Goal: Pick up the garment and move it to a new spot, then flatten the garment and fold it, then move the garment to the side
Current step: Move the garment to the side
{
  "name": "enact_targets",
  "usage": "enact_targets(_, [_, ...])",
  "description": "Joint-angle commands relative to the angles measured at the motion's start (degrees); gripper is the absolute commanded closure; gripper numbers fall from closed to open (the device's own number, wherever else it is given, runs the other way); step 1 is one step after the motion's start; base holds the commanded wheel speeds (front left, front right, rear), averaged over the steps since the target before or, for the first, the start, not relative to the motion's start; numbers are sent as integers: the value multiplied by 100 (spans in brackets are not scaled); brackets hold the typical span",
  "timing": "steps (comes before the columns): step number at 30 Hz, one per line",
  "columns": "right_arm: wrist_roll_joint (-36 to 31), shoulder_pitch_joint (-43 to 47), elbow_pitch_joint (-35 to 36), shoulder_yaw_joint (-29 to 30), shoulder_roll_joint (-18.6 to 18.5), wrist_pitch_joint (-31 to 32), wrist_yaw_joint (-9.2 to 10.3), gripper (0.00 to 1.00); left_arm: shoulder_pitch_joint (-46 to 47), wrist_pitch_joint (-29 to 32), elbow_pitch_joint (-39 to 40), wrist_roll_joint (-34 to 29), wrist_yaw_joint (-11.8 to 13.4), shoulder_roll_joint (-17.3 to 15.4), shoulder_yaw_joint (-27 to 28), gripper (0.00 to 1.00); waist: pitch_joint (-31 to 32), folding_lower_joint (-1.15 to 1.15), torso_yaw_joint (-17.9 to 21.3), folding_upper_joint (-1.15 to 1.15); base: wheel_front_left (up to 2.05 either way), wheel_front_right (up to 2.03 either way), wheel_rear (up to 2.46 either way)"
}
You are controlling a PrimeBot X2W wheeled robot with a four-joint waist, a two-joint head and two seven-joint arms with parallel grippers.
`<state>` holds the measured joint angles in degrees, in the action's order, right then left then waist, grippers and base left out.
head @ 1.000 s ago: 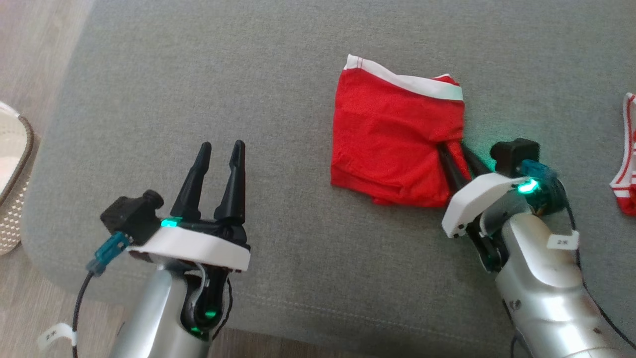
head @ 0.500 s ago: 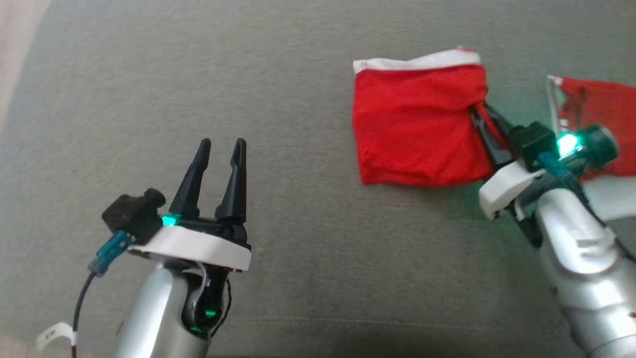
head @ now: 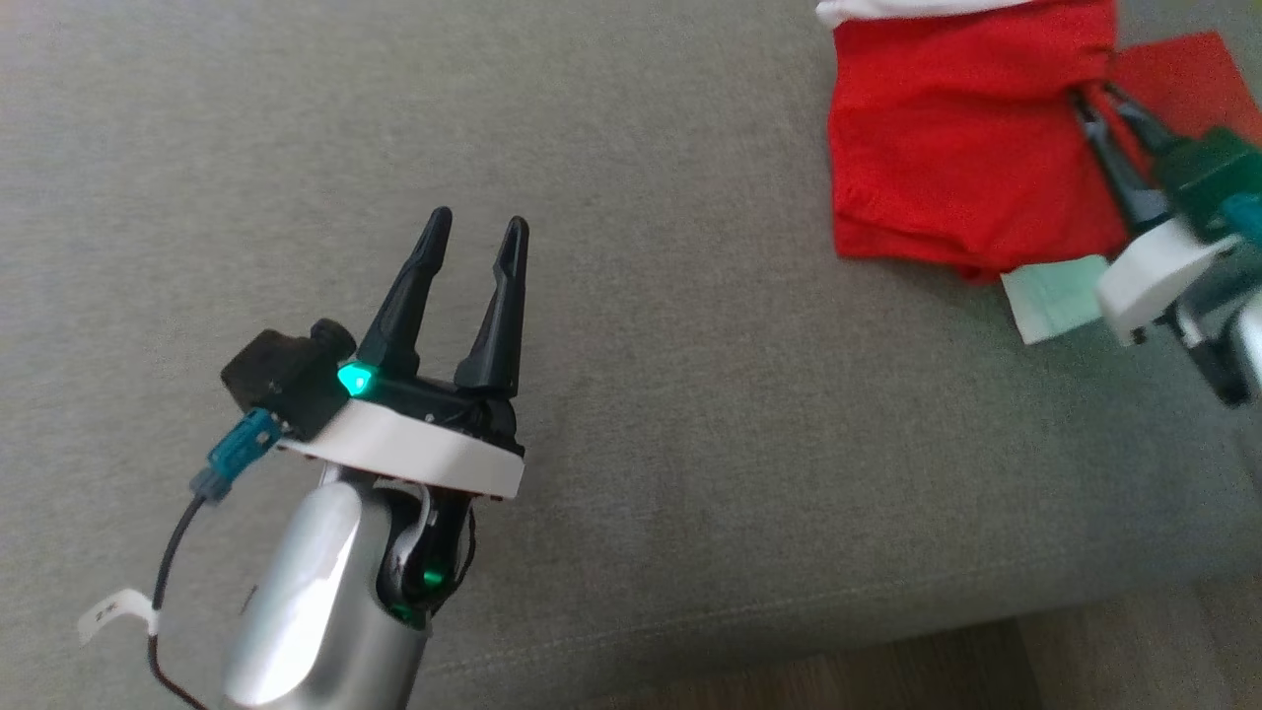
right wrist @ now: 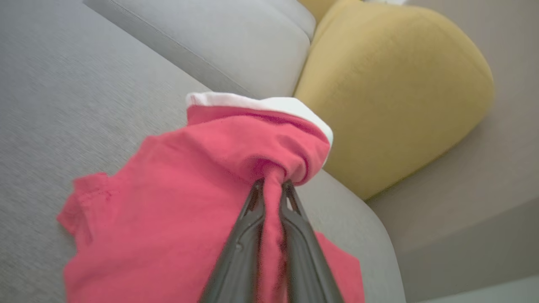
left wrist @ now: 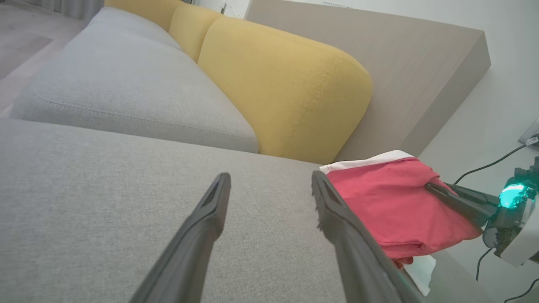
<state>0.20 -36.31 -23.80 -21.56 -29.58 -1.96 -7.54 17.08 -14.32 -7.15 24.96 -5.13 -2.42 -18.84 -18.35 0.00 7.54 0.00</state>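
1. Head view: a grey sofa seat [head: 641, 394] is seen beneath both arms; wrist views: a yellow back cushion [left wrist: 286, 92] is set behind it.
2. The red garment [head: 946, 148], folded and edged with a white waistband, is found at the far right of the seat. It is lifted off the seat, and its right edge is gathered into a bunch.
3. The left tool [head: 478, 219] is held wide apart and empty over the middle of the seat, well apart from the garment.
4. The right tool [head: 1099, 94] is closed tightly on the bunched edge, with a fold of red cloth pinched between its fingers.
5. Another red cloth [head: 1173, 74] is seen just beyond the right tool.
6. A small pale piece [head: 1055, 296] is seen just beside the garment's near edge; what it is cannot be told.
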Motion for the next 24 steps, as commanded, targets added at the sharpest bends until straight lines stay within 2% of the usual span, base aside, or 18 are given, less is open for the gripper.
enact_targets(1, [99,-109,185,-16,-171,75,5,100,221,-68,184,-72,-32,-45,154,0,-223,0,187,0,0,0,0])
enact_targets(6, [367,-159,100,120,-524,426,5,100,320,-68,152,-188,-86,-45,214,0,-481,0,262,0,0,0,0])
enact_targets(10, [413,-130,51,352,-642,688,5,100,366,-68,125,-259,-129,-45,299,0,-625,0,269,0,0,0,0])
enact_targets(22, [416,106,-49,981,-509,1522,5,98,407,-68,85,-334,-200,-45,440,0,-769,0,251,0,0,0,0])
enact_targets(23, [449,123,-34,1036,-460,1552,5,54,414,-68,79,-330,-202,-45,439,0,-765,0,244,0,0,0,0])
enact_targets(24, [434,147,-13,1071,-433,1580,5,0,418,-68,68,-323,-205,-45,435,0,-745,0,232,0,0,0,0])
